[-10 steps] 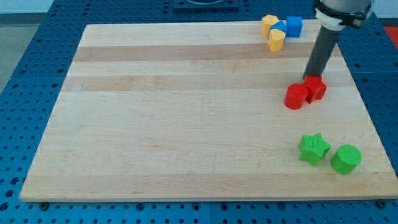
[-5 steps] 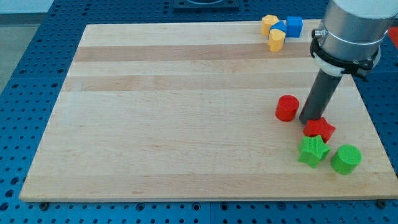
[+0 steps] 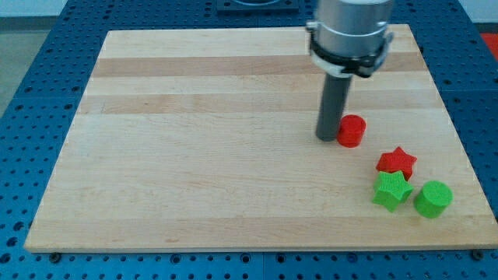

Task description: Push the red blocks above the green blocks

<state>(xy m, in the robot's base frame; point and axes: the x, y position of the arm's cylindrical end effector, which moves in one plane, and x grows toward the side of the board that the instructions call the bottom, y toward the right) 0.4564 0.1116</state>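
A red cylinder (image 3: 352,131) stands on the wooden board (image 3: 194,155) right of centre. My tip (image 3: 327,138) rests just to its left, touching or almost touching it. A red star (image 3: 397,162) lies lower right, right above and against a green star (image 3: 391,190). A green cylinder (image 3: 433,199) stands to the right of the green star, near the board's bottom right corner. The red cylinder is up and to the left of both green blocks, apart from them.
The arm's grey body (image 3: 348,31) covers the board's top right, hiding whatever blocks lie there. The board's right edge runs close to the green cylinder. Blue perforated table surrounds the board.
My tip pushed the red star down onto the green star, then swung left around the red cylinder to its left side. The red cylinder shifted slightly.
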